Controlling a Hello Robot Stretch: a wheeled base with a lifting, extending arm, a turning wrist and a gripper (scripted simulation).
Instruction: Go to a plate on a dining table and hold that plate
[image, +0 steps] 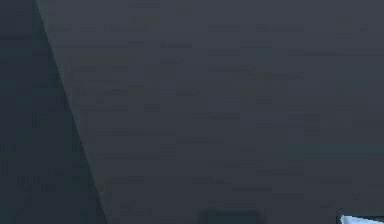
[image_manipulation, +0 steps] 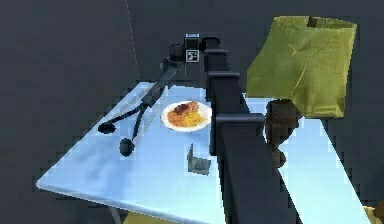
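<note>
Jaws hold nothing as far as can be seen: their fingertips (image_manipulation: 127, 147) point down and toward the arm side view's left, with only bare bench top behind them. A dark wall (image: 200, 100) faces the forward view, with a pale blue corner (image: 362, 219) at its lower right that may belong to the bench. The light blue bench (image_manipulation: 90, 165) lies right beside the robot in the arm side view, so the going-to part of the task looks done. A lamp with a yellow shade (image_manipulation: 300, 60) and a dark turned base stands on the bench toward that view's right. The arm (image_manipulation: 240, 150) rises from the bottom edge and reaches out across the bench, ending at the white marked squares (image_manipulation: 192, 57), with the jaws' dark body angled off to their left. The plate (image_manipulation: 185, 116), white and carrying orange food, rests flat on the bench just left of the arm and beside the fingers; whether they touch it cannot be told. Taking hold of the plate is what remains. A small grey upright object (image_manipulation: 197, 160) stands nearer on the bench.
</note>
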